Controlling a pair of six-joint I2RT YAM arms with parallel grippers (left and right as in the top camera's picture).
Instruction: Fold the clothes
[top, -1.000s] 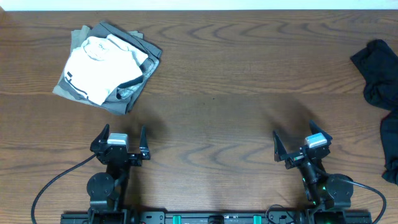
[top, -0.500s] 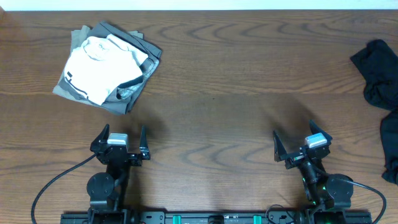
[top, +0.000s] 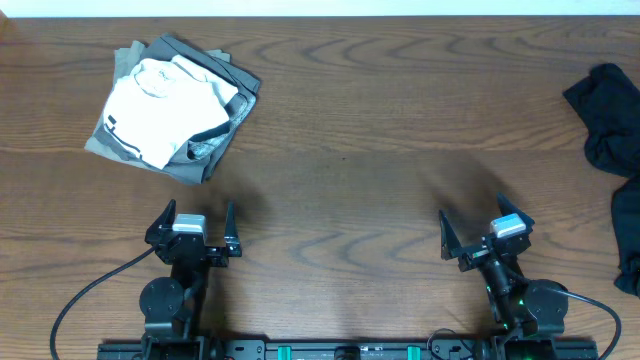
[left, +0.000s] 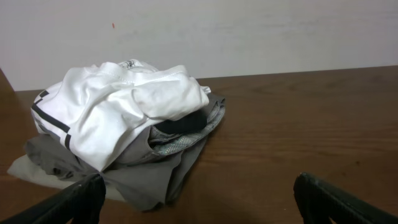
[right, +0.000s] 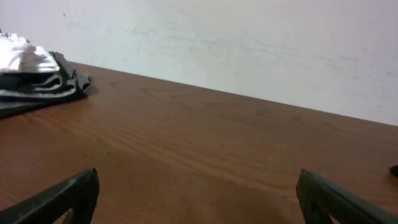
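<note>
Holding: nothing. The left hand (top: 198, 216) and the right hand (top: 474, 222) both have their fingers spread wide and empty, raised above the near edge of the counter (top: 350, 160).
Left hand's outlook: it faces a folded white garment (left: 118, 106) lying on top of folded grey garments (left: 143, 174), at the far left of the counter.
Right hand's outlook: bare wood lies ahead, with the folded garments at the far left and a dark sliver at the right edge of its view, too small to identify.
Black shirt (top: 608, 118): it is crumpled in a heap at the counter's right edge and partly cut off in the overhead view. It is well apart from both hands and nearer the right one.
Step in hand: this looks like the very start, with the shirt untouched and nothing spread or folded.
Next move calls for: probably the right hand reaching out to the right, pinching a fold of the soft fabric and drawing it toward the middle, where both hands can lay it flat. The heap hides the collar and sleeves, so an edge must be found first.
</note>
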